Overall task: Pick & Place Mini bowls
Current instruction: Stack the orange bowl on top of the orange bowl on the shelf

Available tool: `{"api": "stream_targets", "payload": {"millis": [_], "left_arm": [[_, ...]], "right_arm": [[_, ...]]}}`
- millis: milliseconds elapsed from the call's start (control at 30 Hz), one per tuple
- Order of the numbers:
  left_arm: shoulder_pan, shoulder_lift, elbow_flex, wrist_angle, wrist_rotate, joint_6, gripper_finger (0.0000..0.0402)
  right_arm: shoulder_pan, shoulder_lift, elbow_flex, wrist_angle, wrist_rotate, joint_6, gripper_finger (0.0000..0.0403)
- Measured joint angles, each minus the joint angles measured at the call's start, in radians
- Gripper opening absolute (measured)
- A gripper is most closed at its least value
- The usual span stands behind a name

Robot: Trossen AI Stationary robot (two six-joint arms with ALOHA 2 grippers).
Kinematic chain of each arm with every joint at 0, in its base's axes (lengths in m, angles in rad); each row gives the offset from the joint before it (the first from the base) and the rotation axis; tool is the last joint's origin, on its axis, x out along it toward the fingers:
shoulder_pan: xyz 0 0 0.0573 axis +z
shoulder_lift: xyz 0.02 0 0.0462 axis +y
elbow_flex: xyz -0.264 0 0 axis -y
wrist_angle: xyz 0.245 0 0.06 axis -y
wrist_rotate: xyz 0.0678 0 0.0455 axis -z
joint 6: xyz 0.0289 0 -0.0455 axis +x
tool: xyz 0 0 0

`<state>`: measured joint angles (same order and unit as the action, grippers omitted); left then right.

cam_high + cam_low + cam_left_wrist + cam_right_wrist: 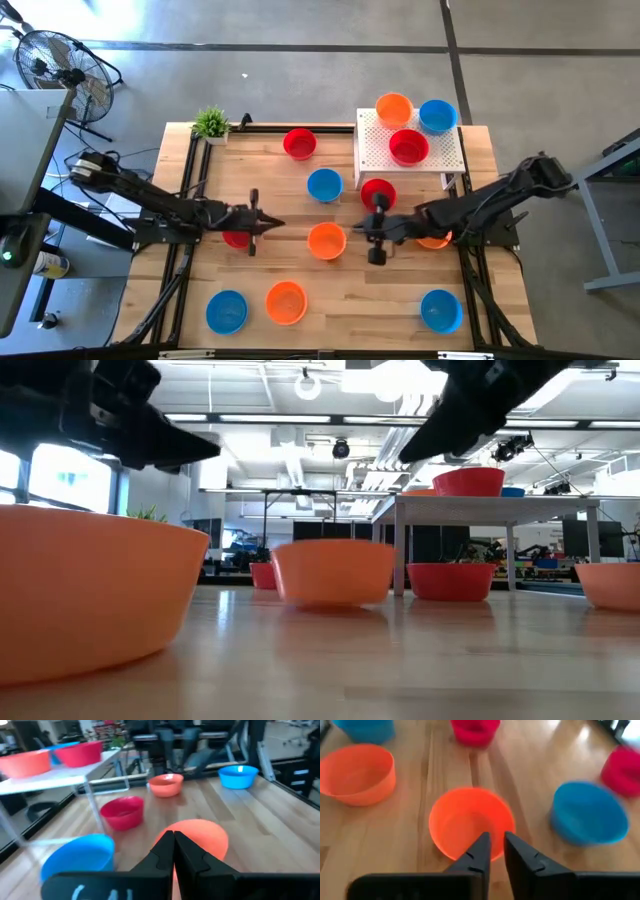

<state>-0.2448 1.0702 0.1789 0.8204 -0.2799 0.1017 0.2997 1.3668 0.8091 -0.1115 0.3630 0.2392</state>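
Note:
An orange mini bowl [326, 241] stands upright on its base at the table's middle, between my two grippers. My left gripper [272, 225] hovers to its left, shut and empty, pointing level at it [197, 836]. My right gripper [362, 229] hovers to its right, slanting down, its fingers a little apart [497, 837] above the bowl's rim [470, 820]. The low view shows both grippers well above the bowl [333, 572]. A red bowl [236, 238] sits under my left arm and an orange one [432, 240] under my right.
A white perforated stand [440, 150] at the far right carries an orange, a blue and a red bowl. Loose bowls: red [299, 143], blue [324, 185], red [377, 193], and near the front edge blue [227, 311], orange [286, 302], blue [440, 310]. A potted plant [211, 123] stands far left.

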Motion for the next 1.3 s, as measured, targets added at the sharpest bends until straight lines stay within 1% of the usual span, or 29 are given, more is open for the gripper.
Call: {"api": "stream_targets", "payload": {"millis": [100,167,267,367,433,533,633,733,967,1100,1233,1300], "left_arm": [[0.044,-0.023,-0.027,0.007,0.018,-0.025,0.0001],[0.069,-0.022,-0.035,-0.002,0.027,-0.044,0.0001],[0.094,-0.022,-0.037,-0.001,0.054,-0.054,0.0001],[0.107,-0.013,-0.037,-0.002,0.074,-0.054,0.0001],[0.11,-0.01,-0.037,-0.005,0.076,-0.054,0.0001],[0.107,-0.01,-0.037,-0.002,0.08,-0.054,0.0001],[0.107,-0.01,-0.037,-0.008,0.087,-0.055,0.0001],[0.107,-0.01,-0.037,-0.01,0.087,-0.058,0.0001],[0.107,-0.01,-0.037,-0.013,0.087,-0.058,0.0001],[0.107,-0.01,-0.037,-0.016,0.087,-0.06,0.0001],[0.107,-0.01,-0.037,-0.016,0.087,-0.078,0.0001],[0.107,-0.01,-0.037,-0.016,0.086,-0.081,0.0001]], "right_arm": [[0.003,0.092,0.094,-0.112,0.001,0.094,0.0084],[0.003,0.146,0.152,-0.184,0.002,0.094,0.011],[0.014,0.219,0.219,-0.243,0.003,-0.006,0.0143],[0.036,0.285,0.267,-0.248,-0.013,-0.143,0.0168],[0.048,0.33,0.299,-0.251,-0.044,-0.22,0.0177],[0.067,0.393,0.341,-0.25,-0.082,-0.306,0.018],[0.075,0.451,0.371,-0.257,-0.086,-0.348,0.0173],[0.074,0.493,0.388,-0.27,-0.084,-0.352,0.0161],[0.047,0.524,0.389,-0.275,-0.077,-0.355,0.0123],[0.031,0.525,0.389,-0.278,-0.074,-0.373,0.0081],[0.018,0.525,0.389,-0.293,-0.082,-0.379,0.0024],[0.014,0.525,0.389,-0.302,-0.084,-0.379,0.0007]]}}
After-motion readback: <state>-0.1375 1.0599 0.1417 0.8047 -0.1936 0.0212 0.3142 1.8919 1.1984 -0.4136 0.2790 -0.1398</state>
